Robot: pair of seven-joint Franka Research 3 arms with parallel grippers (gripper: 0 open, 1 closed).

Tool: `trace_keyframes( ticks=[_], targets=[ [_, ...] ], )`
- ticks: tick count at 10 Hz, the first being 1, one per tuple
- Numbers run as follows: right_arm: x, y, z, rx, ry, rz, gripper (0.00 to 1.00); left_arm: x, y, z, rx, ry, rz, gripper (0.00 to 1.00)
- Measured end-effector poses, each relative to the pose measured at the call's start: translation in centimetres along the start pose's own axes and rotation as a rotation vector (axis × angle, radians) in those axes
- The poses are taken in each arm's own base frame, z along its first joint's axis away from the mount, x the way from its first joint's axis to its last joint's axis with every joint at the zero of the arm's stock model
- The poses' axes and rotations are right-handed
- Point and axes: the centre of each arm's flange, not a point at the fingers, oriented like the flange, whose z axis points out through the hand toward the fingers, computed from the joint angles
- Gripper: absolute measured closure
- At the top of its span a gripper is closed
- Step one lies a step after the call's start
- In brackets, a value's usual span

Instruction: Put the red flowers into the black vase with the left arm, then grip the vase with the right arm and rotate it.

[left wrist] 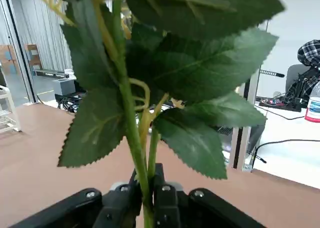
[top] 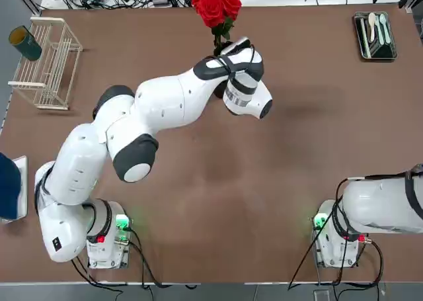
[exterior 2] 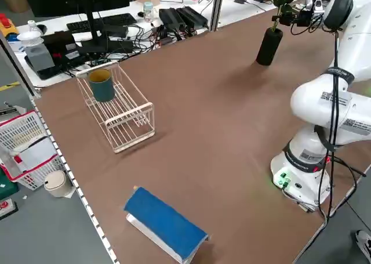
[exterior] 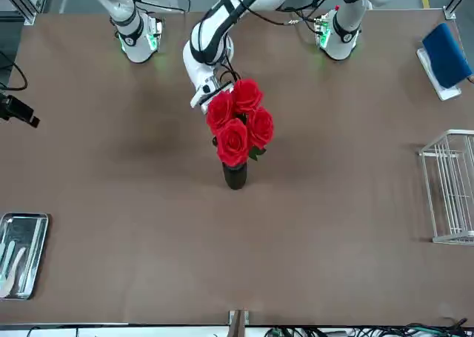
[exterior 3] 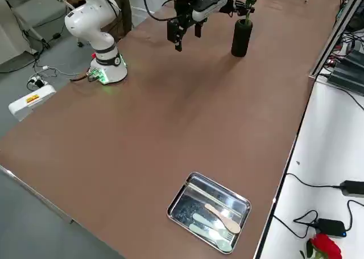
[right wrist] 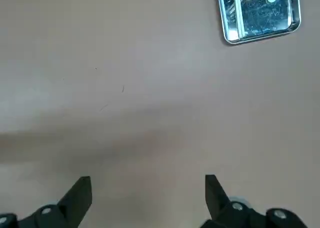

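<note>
Left gripper point(left wrist: 148, 198) with jaws clamped on the stems of the red flowers point(exterior: 240, 124), stems down in the black vase point(exterior 2: 269, 46) mid-desk for release; right gripper point(right wrist: 147, 193) parked high over the desk, jaws wide, free for the vase.

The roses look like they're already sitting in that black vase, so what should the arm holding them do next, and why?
Probably let go. The left gripper is shut on the stems of the red flowers, whose lower ends already stand in the black vase. Opening its fingers and backing away would free the vase for the right gripper, which waits open over bare table.
</note>
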Motion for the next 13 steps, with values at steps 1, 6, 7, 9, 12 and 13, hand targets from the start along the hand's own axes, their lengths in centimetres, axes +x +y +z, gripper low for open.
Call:
trace_keyframes(
  ticks=[1, 6, 7, 9, 12, 13],
  targets=[
    [0.0, 0.0, 0.0, 0.0, 0.0, 0.0, 0.0, -0.4, 0.0, 0.0, -0.001, 0.0, 0.003, 0.89],
    [0.1, -1.1, -0.1, 0.0, 0.012, -0.024, 0.0, -1.8, 0.1, -0.4, -0.021, -0.012, -0.007, 0.89],
    [0.1, -1.8, -0.1, 0.0, 0.017, -0.035, 0.0, -2.0, 0.1, -0.4, -0.02, -0.012, -0.004, 0.89],
    [0.0, -3.0, -0.1, -0.003, 0.022, -0.06, 0.0, -2.2, 0.1, -0.3, -0.02, -0.012, -0.002, 0.88],
    [-0.1, -4.5, -0.1, -0.017, 0.026, -0.096, 0.0, -2.2, 0.1, -0.4, -0.021, -0.012, -0.001, 0.81],
    [-0.1, -4.9, -0.2, -0.02, 0.031, -0.103, 0.0, -2.3, 0.1, -0.4, -0.022, -0.012, -0.001, 0.74]
  ],
)
